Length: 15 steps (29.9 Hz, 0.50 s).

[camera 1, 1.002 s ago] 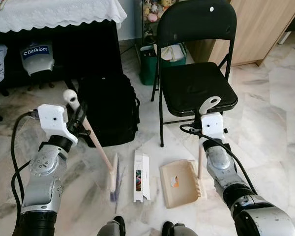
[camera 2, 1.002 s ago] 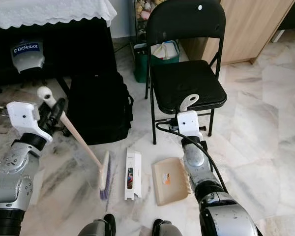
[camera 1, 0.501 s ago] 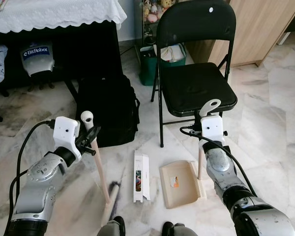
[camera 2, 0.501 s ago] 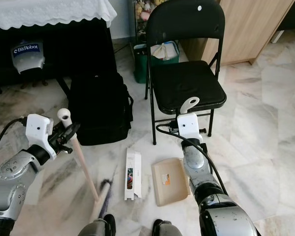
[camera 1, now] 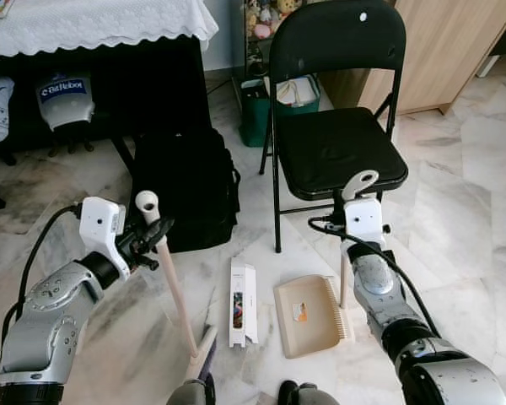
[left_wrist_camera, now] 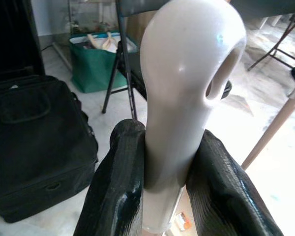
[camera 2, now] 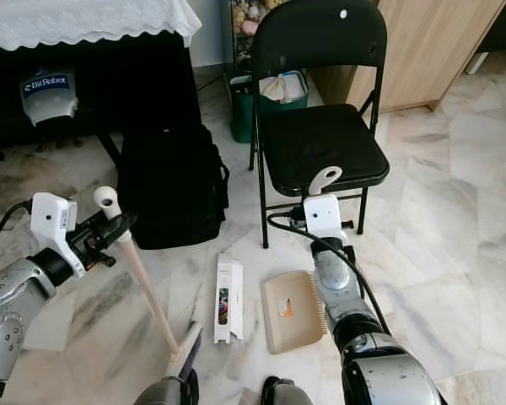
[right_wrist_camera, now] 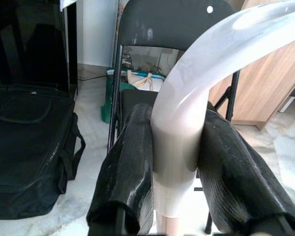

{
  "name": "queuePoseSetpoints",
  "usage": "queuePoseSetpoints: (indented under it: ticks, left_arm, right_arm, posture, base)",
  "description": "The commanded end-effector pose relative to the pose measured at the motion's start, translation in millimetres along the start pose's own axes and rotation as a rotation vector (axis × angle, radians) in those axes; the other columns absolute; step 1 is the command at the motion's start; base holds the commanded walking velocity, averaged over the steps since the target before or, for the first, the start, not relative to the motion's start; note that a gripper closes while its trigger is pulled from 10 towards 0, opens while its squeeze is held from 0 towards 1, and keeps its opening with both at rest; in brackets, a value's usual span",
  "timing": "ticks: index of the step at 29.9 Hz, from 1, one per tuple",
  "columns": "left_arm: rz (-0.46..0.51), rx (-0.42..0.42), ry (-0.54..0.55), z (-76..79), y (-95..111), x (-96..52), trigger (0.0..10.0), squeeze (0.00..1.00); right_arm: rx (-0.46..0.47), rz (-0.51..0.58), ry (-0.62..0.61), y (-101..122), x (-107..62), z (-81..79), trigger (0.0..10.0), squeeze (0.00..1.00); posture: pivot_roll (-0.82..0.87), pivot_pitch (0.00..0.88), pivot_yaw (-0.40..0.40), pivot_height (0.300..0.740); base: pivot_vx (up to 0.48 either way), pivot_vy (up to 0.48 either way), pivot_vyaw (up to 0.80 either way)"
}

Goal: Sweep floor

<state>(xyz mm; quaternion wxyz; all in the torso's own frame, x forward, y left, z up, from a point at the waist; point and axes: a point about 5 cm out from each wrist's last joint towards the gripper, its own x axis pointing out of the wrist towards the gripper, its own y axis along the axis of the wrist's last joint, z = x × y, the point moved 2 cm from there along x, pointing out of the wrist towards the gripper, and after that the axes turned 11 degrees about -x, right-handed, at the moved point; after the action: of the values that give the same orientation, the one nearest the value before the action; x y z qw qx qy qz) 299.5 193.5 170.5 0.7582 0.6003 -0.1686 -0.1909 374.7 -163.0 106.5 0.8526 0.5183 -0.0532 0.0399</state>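
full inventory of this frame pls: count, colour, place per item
broom: 1, beige handle, left, head near robot's feet
dustpan: 1, beige, floor before chair
box: 1, white, flat between broom and dustpan
chair: 1, black, centre
bag: 1, black, floor left of chair
green bag: 1, behind chair
table: 1, white lace cloth, top left
left gripper: fingers shut on broom handle
right gripper: fingers shut on dustpan handle

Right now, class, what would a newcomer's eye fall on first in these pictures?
The left tool grips a long pale wooden broom, its head low near the robot's feet. The right tool holds the upright handle of a beige plastic dustpan on the marble floor, with a white cardboard box lying between broom and dustpan.
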Motion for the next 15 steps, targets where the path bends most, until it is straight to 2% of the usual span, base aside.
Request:
queuePoseSetpoints:
  ticks: [1,15]
  left_arm:
    - [0.001,-0.098,-0.068,12.2,-6.8,1.7,10.0,0.02]
    - [-0.015,-0.193,-0.196,40.3,-9.5,9.7,10.0,0.02]
  right_arm:
    - [-0.02,-0.064,0.041,-14.4,-8.3,-7.6,10.0,0.0]
    - [-0.025,-0.067,0.034,-15.7,-8.6,-5.1,10.0,0.0]
  posture:
    - [0.1,0.246,-0.002,0.74]
    - [0.1,0.237,0.003,0.74]
  base:
    - [0.0,0.0,0.0]
    - [0.0,0.0,0.0]
